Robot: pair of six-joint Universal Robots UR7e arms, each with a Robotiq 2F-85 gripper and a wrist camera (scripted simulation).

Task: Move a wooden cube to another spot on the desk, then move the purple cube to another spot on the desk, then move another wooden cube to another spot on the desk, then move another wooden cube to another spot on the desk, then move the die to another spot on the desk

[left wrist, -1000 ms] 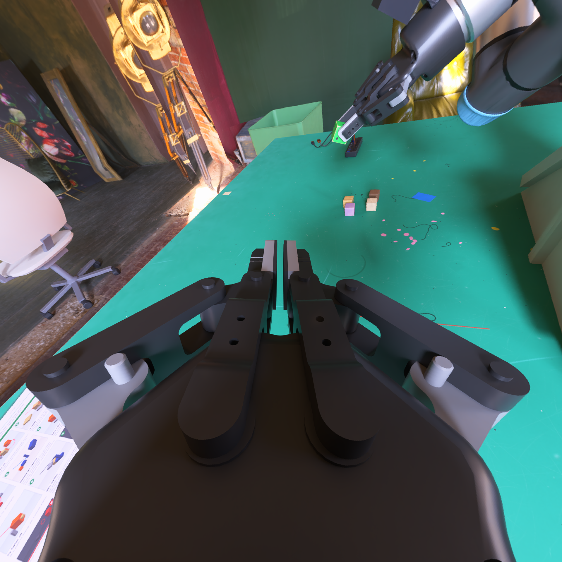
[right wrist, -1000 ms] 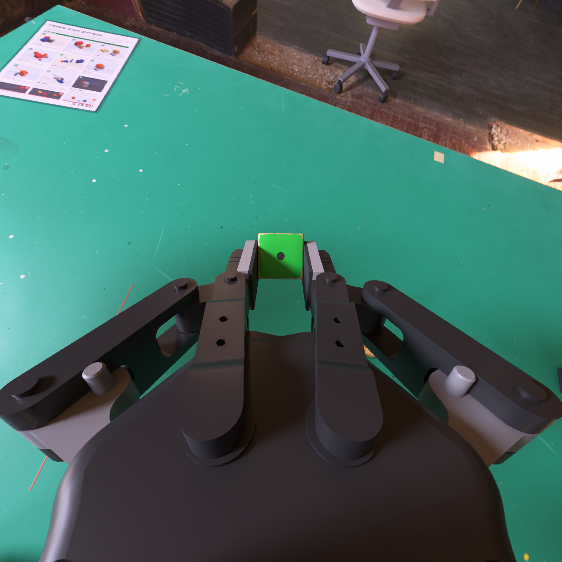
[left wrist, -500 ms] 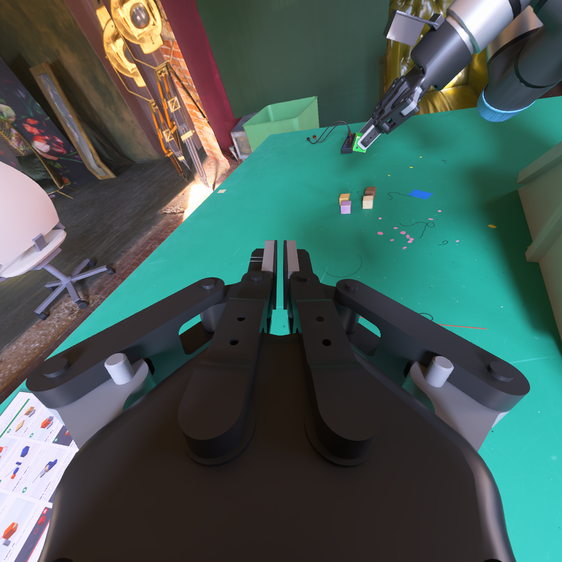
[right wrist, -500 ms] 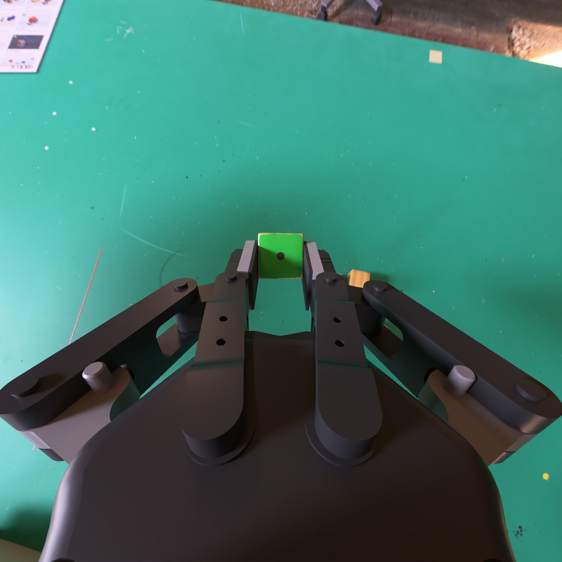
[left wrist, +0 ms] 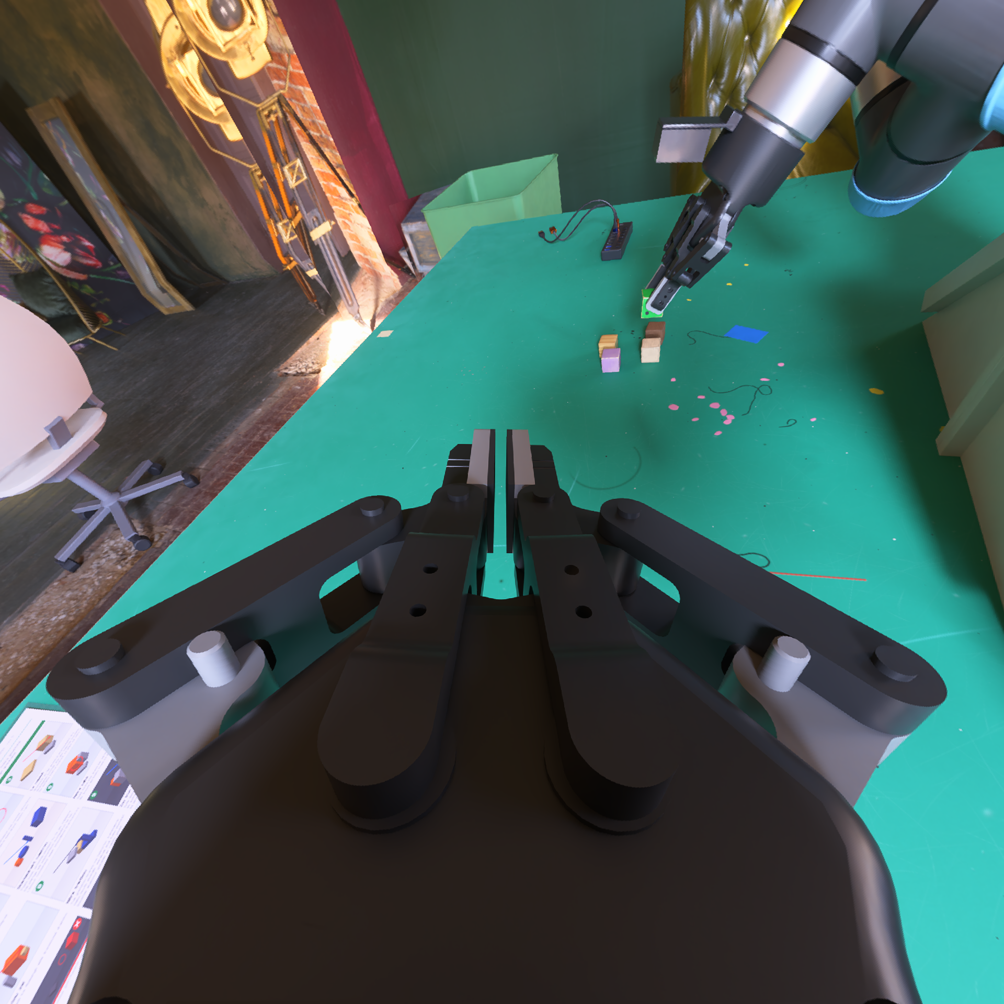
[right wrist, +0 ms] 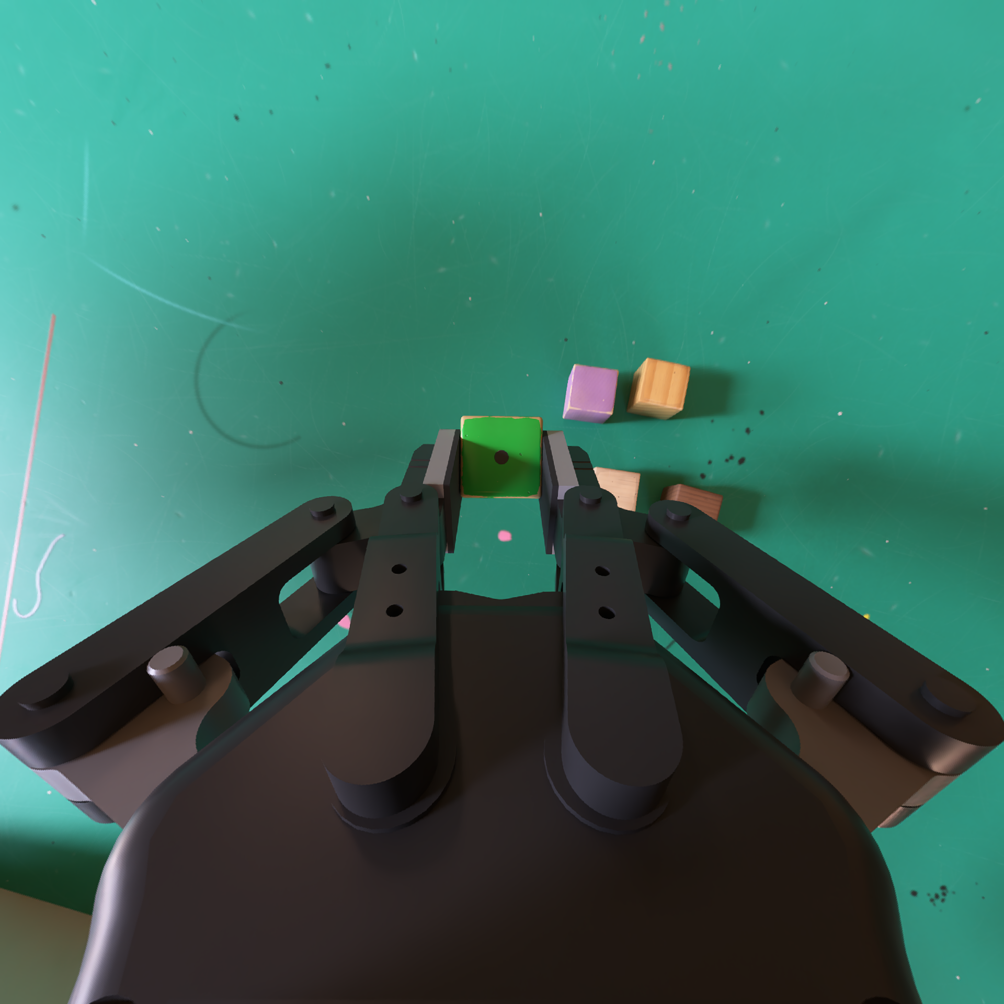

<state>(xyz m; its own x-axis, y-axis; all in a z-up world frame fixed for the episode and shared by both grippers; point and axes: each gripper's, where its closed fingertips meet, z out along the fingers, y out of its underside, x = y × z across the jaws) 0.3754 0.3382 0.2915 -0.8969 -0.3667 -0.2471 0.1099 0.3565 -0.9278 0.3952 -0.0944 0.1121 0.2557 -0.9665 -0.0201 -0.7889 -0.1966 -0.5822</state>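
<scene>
Green desk (right wrist: 326, 163); right view alone shows die (right wrist: 500, 456) pip.

No wording can be made out anywhere. A white printed sheet (left wrist: 49, 826) of small coloured pictures lies at the near left corner of the green table (left wrist: 380, 434); its lines of print are too small to read. The one legible mark is a single black pip on the upper face of the green die (right wrist: 500, 457).
</scene>
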